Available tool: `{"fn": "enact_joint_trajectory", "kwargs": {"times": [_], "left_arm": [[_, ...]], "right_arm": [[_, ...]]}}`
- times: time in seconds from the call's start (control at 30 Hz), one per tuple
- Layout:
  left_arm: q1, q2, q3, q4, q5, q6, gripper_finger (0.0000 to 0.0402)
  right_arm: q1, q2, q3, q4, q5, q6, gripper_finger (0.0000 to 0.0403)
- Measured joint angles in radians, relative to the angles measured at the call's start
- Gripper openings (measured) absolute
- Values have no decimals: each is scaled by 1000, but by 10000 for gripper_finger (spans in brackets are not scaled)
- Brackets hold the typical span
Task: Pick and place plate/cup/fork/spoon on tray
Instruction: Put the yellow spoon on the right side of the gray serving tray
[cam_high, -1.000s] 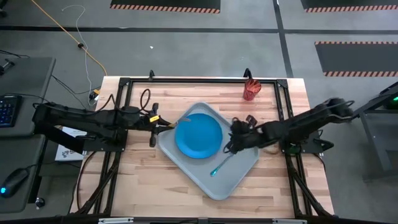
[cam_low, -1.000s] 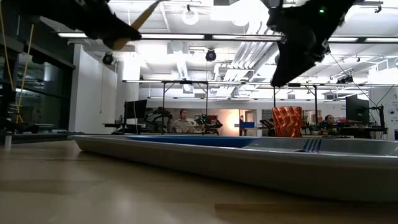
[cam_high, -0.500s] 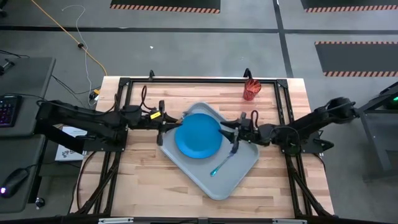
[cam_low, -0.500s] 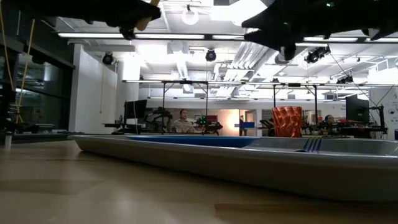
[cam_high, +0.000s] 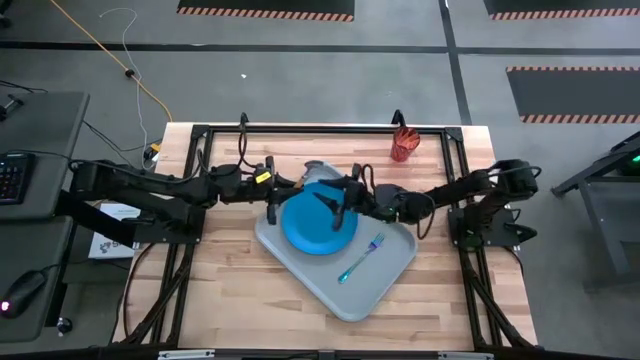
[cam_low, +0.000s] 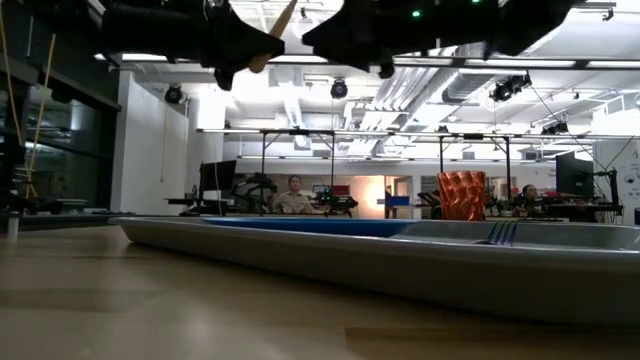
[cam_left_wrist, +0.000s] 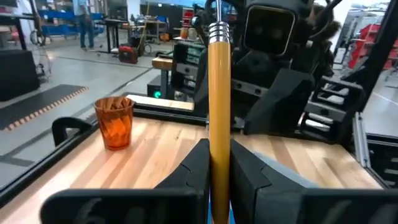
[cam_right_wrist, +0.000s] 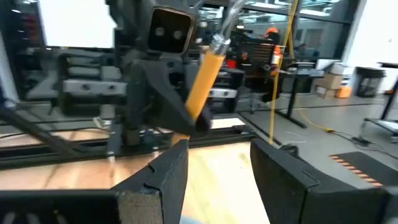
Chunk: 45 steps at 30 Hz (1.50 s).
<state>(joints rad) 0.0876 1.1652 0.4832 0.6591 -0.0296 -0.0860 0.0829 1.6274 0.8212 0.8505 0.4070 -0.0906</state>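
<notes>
My left gripper (cam_high: 277, 192) is shut on the orange-handled spoon (cam_left_wrist: 218, 106) above the left edge of the pale grey tray (cam_high: 385, 280). My right gripper (cam_high: 338, 203) is open and empty above the blue plate (cam_high: 310, 230), facing the left gripper (cam_right_wrist: 165, 74) at close range. The plate lies flat in the tray. The teal-handled fork (cam_high: 361, 257) lies in the tray to the plate's right. The red-orange cup (cam_high: 403, 145) stands on the table at the far right; it also shows in the left wrist view (cam_left_wrist: 115, 122). My left gripper pinches the spoon's orange handle (cam_left_wrist: 218, 163) between its two fingers (cam_left_wrist: 198, 167). The handle runs out past the fingertips toward the right arm, its metal collar (cam_left_wrist: 218, 31) at the outer end. The spoon is lifted clear of tray and table, slanting upward in the low view (cam_low: 276, 24).
A black frame rail (cam_high: 320, 130) runs along the table's far edge, with the cup just in front of it. Bare wood (cam_high: 230, 290) lies left of and in front of the tray. People and benches show in the room beyond the table (cam_low: 295, 195).
My left gripper has carried the spoon toward the table's right, a little further in over the tray's left edge. My right gripper has left the fork's side of the tray, turned to level and gone left across the plate toward the left gripper.
</notes>
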Motion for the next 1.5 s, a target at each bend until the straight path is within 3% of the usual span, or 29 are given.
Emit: {"fn": "enact_joint_trajectory", "kwargs": {"times": [0.23, 0.37, 0.7, 0.83, 1.13, 1.5], "left_arm": [[58, -1, -116, 233, 40, -43, 21], [84, -1, -120, 238, 132, -36, 21], [73, 6, -120, 266, 136, 7, 21], [72, 52, -121, 318, 131, -17, 21], [39, 239, -119, 630, 129, -73, 21], [21, 379, -29, 647, 151, -115, 21]], "right_arm": [[-31, 29, 51, 21, -59, -4, 165], [-50, 29, 51, 46, -108, 47, 165], [-79, 30, 51, 92, -181, 143, 165], [-77, 30, 51, 147, -216, 139, 165], [-77, 30, 51, 158, -208, 139, 165], [-77, 30, 51, 153, -213, 143, 165]]}}
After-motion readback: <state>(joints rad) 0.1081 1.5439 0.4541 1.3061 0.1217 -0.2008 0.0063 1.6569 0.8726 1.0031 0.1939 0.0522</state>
